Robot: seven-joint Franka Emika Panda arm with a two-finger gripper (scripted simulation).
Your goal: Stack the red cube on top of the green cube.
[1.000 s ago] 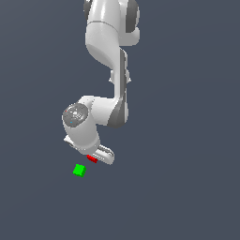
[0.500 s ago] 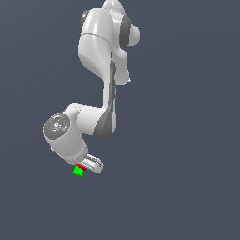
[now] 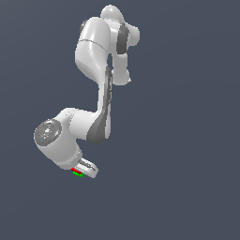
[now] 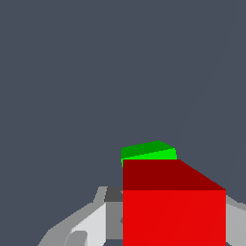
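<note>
You have bare gray surface [image 3: 178, 187] on every side, with nothing standing on it. The only obstacle is the green cube [image 4: 146, 151], sitting just past the red cube [image 4: 173, 211] that fills the gripper [image 3: 84, 169].

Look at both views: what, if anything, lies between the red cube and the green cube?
Nothing shows between them. In the wrist view the red cube overlaps the green cube; in the exterior view their slivers touch.
</note>
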